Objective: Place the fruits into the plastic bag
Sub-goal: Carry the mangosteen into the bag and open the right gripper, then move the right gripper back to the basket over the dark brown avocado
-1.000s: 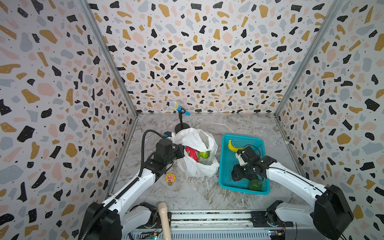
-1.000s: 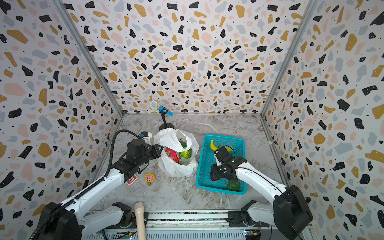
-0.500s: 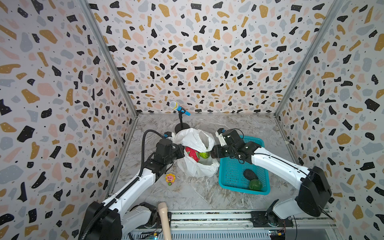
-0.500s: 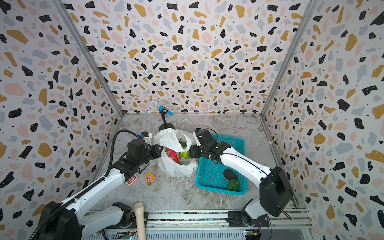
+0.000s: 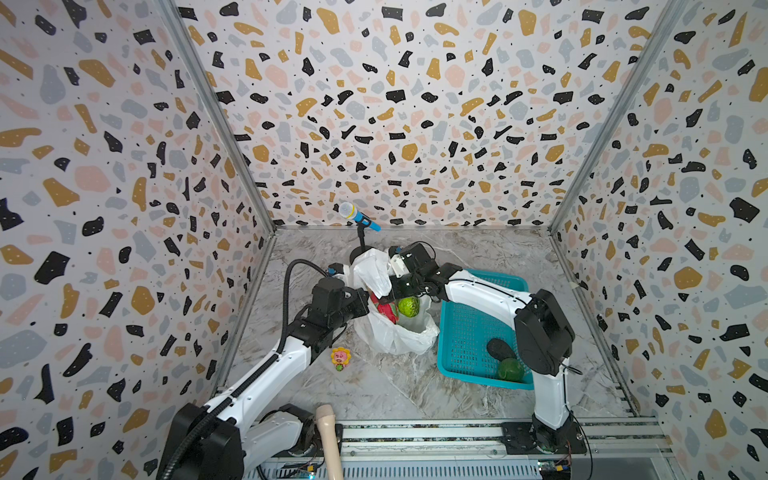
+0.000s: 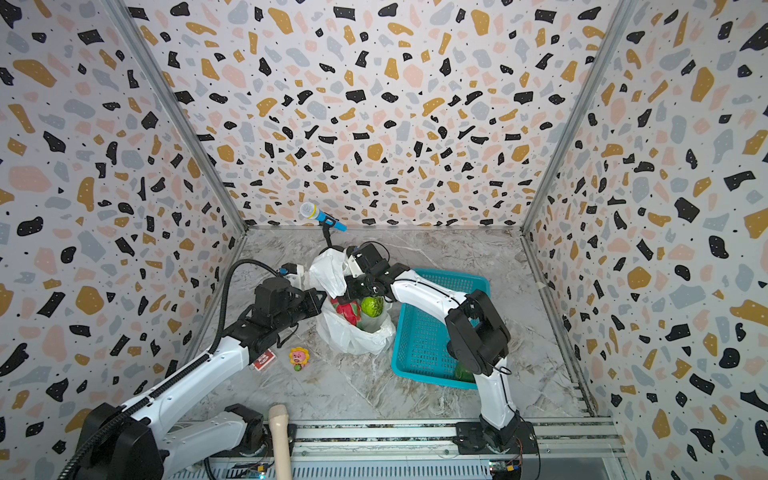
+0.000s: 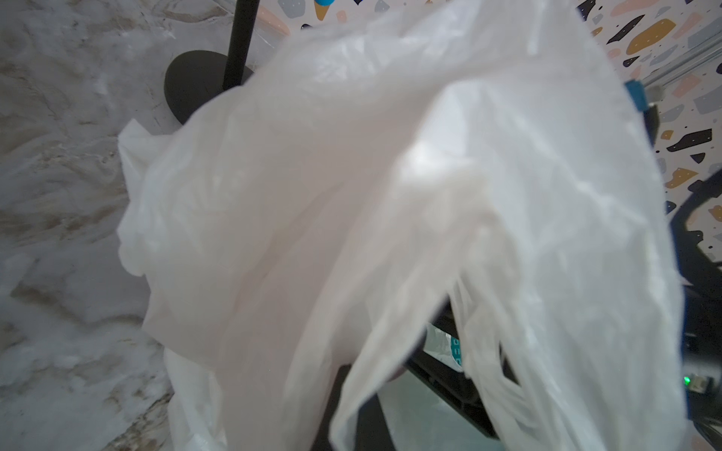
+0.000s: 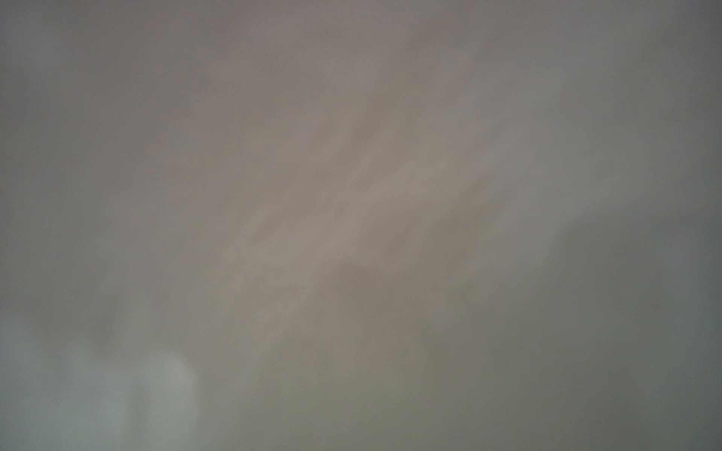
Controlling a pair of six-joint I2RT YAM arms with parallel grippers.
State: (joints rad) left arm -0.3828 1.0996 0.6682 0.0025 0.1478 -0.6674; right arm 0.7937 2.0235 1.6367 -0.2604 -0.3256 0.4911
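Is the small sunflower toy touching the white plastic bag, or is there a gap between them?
Apart. In both top views a strip of bare marble floor shows between the sunflower toy and the plastic bag.

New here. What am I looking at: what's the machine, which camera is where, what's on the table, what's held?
Two robot arms, each ending in a two-finger gripper. The two wide pictures come from one overhead stereo camera; the other two from cameras on the wrists. On the table: a white plastic bag, a teal basket, a sunflower toy and a microphone on a stand. In the bag lie a dragon fruit and a bumpy green fruit; in the basket a blackish fruit and a dark green fruit. The left gripper is shut on the bag's rim, holding it up. The right gripper reaches into the bag's mouth; its wrist view is a grey blur, so whether it holds anything is unclear.
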